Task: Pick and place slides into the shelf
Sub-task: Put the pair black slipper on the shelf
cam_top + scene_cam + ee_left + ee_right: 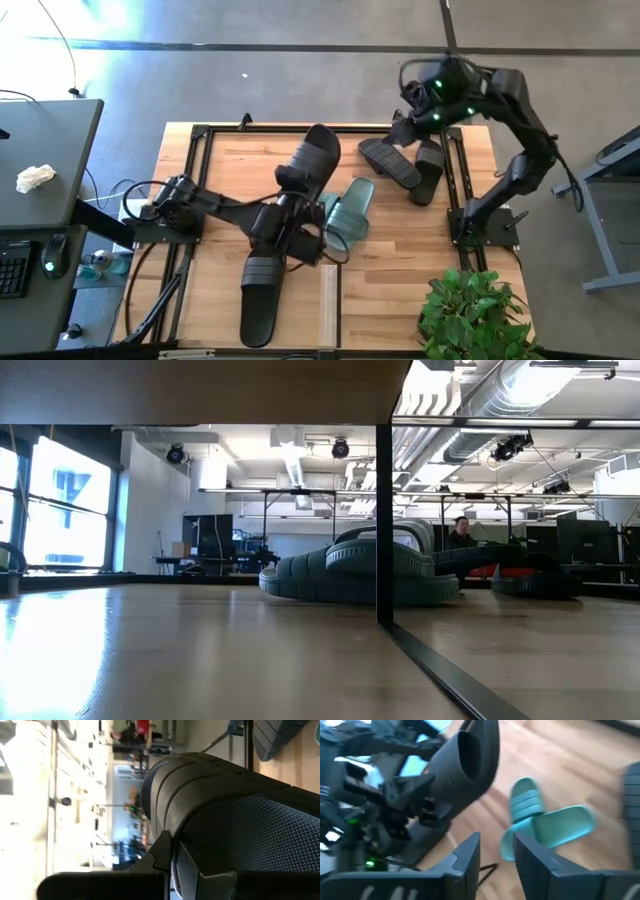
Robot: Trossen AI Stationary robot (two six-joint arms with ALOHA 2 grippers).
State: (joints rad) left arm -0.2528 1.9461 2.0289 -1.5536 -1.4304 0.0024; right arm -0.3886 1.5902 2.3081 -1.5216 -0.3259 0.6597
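The shelf (400, 310) fills the frame's middle. At centre the left gripper (290, 215) is clamped on a black slide (310, 160); green slides (345, 215) lie just right. Upper right, the right gripper (415, 105) hangs with fingers parted, empty, above two black slides (395, 160)

The left pincer (283, 222) is hidden under the black rubber slide (308, 163) mid-bench; the right wrist view is blurred.

Two slides (403, 165) lie near the shelf's (230, 280) right edge, another (265, 295) lies front-centre.
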